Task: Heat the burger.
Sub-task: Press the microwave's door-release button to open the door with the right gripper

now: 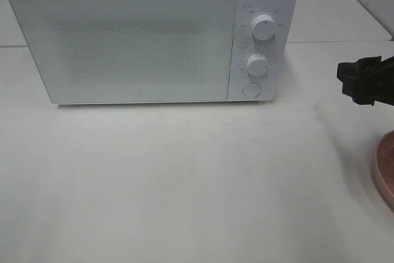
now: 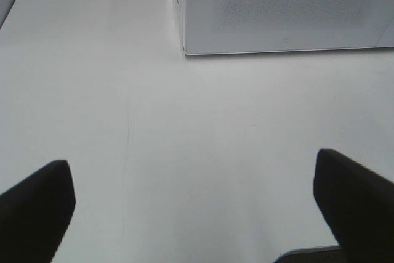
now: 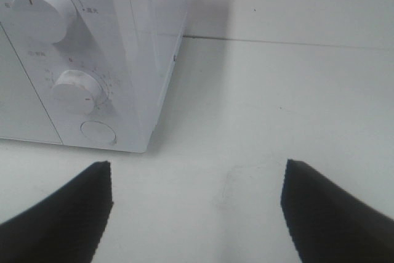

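From the high camera, the right gripper [image 1: 349,84] hangs over the pale white tabletop [image 1: 184,183] with its jaws parted and nothing between them. The white box-shaped microwave oven [image 1: 123,41] stands well ahead of those jaws with its frosted door [image 1: 123,38] closed. A round pink plate [image 1: 385,170] shows only as an edge, near the jaws on the side away from the oven. The burger appears nowhere, so whether it sits behind the door or out of frame cannot be told.

In the left wrist view, the left gripper [image 2: 192,170] has its jaws spread wide over bare tabletop, holding nothing, and the oven's lower front corner lies far ahead of them.

In the right wrist view, the jaws are wide and empty. Ahead and off to one side sit the oven's white upper dial [image 3: 40,10], lower dial [image 3: 77,90] and round white push-button [image 3: 97,132].

The step in hand looks like approaching the oven's controls. The next move probably calls for narrowing the jaws and bringing one fingertip squarely onto the push-button or a dial.
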Controlling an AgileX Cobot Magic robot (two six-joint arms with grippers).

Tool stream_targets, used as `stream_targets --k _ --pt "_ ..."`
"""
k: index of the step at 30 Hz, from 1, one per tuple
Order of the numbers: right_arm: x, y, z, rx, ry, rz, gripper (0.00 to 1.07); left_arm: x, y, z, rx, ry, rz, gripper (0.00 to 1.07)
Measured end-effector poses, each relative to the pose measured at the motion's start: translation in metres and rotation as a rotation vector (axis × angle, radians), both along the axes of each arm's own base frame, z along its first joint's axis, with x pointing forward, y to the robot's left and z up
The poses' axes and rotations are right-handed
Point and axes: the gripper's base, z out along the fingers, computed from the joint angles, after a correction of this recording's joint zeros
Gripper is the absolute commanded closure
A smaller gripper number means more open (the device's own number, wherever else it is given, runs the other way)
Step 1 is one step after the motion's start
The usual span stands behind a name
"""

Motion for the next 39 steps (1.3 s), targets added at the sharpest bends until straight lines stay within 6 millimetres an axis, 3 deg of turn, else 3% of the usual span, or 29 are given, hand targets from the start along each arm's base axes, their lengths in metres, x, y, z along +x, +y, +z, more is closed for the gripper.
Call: stream_targets --k 20,39 --pt "-0.004 0.054 -0.045 -0.101 -0.146 -0.101 0.33 0.0 0.0 0.0 0.0 0.0 0.0 0.09" --pt "-0.005 0.109 -0.065 -0.103 -0.116 -0.074 0.33 0.0 0.0 0.0 0.0 0.0 0.0 0.09"
